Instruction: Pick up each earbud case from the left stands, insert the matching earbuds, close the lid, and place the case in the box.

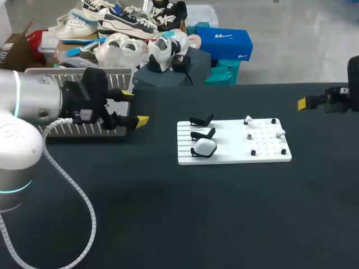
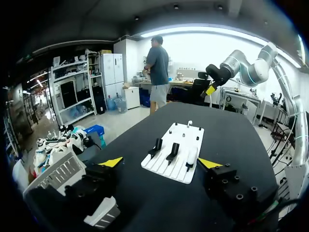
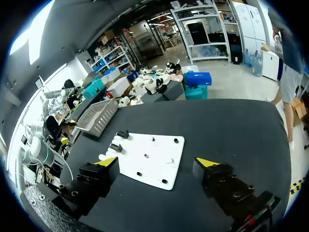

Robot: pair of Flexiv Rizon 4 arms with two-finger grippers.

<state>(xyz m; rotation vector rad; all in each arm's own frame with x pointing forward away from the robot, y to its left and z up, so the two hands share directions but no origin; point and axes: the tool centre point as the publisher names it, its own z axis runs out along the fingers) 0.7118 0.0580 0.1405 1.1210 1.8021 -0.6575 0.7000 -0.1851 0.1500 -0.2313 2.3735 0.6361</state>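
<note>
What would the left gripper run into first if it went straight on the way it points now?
Most likely the white board, at its end with the black stands, which lies straight ahead of the left gripper in its wrist view. Its height over the table is unclear, so it might pass above.

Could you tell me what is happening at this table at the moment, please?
Neither robot arm holds anything right now. The left hand hovers open beside the grey slatted basket, and the right hand is open at the right side of the black table. On the flat white board, one rounded white earbud case sits on the nearest of three black stands; the other two are empty. A few small white earbuds rest among the pegs on the board's right half.
</note>
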